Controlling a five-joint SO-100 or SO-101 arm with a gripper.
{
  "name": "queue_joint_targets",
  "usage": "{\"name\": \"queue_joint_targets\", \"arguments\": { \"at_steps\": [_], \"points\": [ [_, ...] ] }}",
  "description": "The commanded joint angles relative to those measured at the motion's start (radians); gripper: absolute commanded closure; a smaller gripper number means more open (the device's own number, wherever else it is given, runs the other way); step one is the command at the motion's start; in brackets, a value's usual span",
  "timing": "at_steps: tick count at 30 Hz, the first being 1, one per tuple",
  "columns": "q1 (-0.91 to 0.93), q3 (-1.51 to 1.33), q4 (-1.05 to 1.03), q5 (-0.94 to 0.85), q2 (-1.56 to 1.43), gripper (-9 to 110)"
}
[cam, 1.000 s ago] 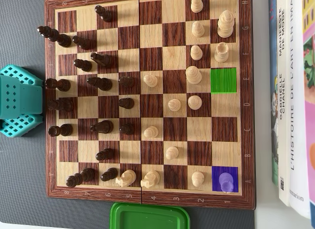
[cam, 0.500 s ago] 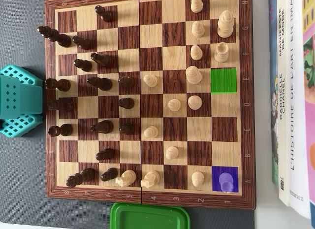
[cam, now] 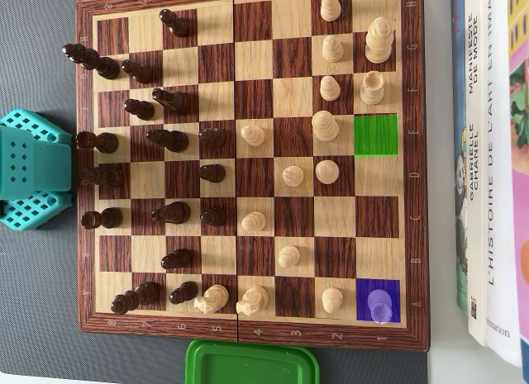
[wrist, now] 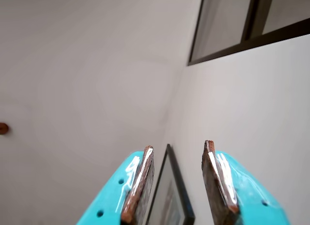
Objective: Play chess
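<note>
At nine o'clock of the board [cam: 248, 8], I wait parked, my jaws [wrist: 177, 184] parted a little, empty, aimed at wall and ceiling. No move has begun, I judge. Next: reach the rounded pale piece [cam: 379, 305] on the purple square, five o'clock; a green square [cam: 375, 135] sits at three. Smooth turned wood, easily toppled.
</note>
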State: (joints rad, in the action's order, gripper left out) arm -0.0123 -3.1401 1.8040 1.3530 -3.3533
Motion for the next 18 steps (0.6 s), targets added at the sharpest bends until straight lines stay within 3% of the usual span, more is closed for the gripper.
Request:
{"name": "queue_joint_targets", "arguments": {
  "at_steps": [1,18],
  "points": [
    [0.005,-0.020,0.002,0.006,0.009,86],
    [0.006,-0.020,0.002,-0.002,0.011,86]
  ]
}}
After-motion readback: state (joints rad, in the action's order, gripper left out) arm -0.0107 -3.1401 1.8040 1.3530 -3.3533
